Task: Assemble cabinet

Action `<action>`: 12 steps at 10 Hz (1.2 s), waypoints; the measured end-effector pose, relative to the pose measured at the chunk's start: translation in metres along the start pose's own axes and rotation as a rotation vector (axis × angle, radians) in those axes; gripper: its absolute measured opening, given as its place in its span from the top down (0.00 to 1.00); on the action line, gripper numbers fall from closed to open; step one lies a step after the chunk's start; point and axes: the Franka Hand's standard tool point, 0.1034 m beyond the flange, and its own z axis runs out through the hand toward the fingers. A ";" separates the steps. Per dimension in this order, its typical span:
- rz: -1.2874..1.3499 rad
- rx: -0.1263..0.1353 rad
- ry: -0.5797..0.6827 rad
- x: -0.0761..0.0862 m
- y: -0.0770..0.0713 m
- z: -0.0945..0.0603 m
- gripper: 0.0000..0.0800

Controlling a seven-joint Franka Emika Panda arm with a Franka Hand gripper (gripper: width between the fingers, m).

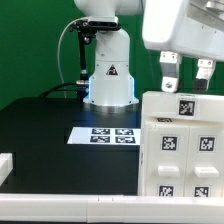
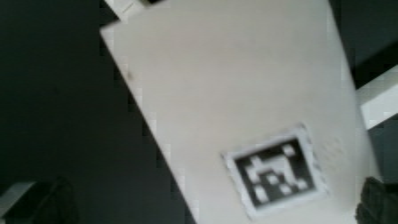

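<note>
Claw (image 1: 184, 75) hangs just above the cabinet (image 1: 181, 150), fingers spread wide w/ nothing between them. You can see both fingertips clear of the top edge, not touching it. Cabinet sits on the black desk (image 1: 45, 135) at the exterior view's right, just beside the marker board (image 1: 104, 134), tagged face toward the cam. Wrist view shows a broad white panel of it (image 2: 214, 100) w/ one tag, running at a slant across the frame, so approx. alignment only. Looks to me like you're in the approach step, pre-grasp. Next move prob. calls for squaring the claw to the top edge, dropping straight down so the fingers straddle the panel, then closing. A second white part (image 1: 5, 165) lies at the desk edge, well apart from the cabinet.
</note>
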 end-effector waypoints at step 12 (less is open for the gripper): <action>0.186 0.014 -0.021 -0.012 -0.002 0.022 0.31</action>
